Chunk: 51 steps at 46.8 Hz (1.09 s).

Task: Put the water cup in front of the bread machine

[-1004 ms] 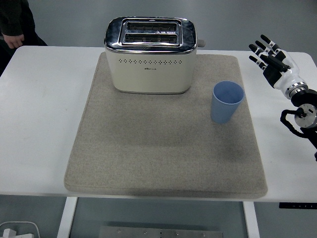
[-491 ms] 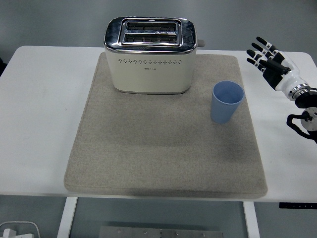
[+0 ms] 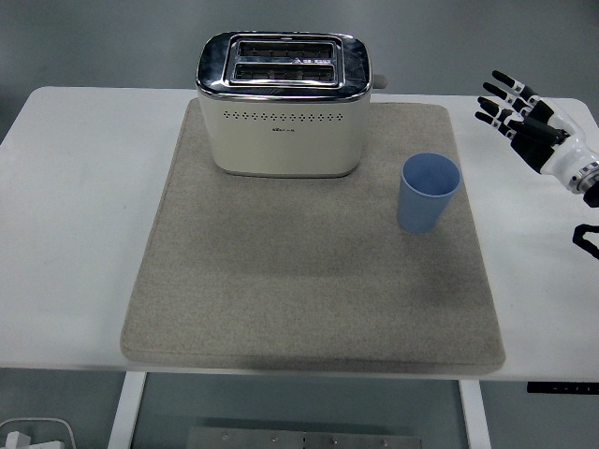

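A blue cup [image 3: 430, 192] stands upright and empty on the grey mat [image 3: 309, 281], to the right of and slightly nearer than the cream toaster [image 3: 284, 105] at the mat's far side. My right hand [image 3: 526, 110] hovers over the table's right part, well right of the cup and apart from it, its black fingers spread and holding nothing. The left arm is out of sight.
The white table [image 3: 75, 215] shows bare surface on both sides of the mat. The toaster's lever knob [image 3: 380, 80] sticks out on its right side. A white object [image 3: 36, 434] lies on the floor at the lower left.
My right hand has drawn back toward the right edge, away from the cup. The person seen at the top left a second ago is gone. Cup and toaster have not moved.
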Each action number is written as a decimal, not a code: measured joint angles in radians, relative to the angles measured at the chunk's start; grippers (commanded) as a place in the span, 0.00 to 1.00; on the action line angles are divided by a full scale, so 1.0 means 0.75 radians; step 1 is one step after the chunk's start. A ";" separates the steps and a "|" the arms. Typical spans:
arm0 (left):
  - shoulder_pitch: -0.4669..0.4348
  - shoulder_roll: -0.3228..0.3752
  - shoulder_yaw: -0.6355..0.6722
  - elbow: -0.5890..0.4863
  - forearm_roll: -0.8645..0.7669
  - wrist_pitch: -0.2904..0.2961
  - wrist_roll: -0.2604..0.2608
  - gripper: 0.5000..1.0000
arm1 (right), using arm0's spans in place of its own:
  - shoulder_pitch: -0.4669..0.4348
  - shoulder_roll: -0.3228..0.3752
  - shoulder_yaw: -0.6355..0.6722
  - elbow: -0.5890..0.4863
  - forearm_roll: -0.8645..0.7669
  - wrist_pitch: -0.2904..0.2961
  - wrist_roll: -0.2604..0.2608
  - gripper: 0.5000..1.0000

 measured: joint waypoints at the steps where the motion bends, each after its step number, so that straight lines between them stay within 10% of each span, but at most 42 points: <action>1: 0.000 0.000 0.000 0.000 0.000 0.000 0.000 1.00 | 0.000 -0.005 0.000 0.000 -0.006 0.012 0.006 0.86; 51: 0.000 0.000 0.000 0.000 0.000 -0.001 0.000 1.00 | -0.203 -0.208 -0.004 0.130 -0.507 0.269 0.407 0.85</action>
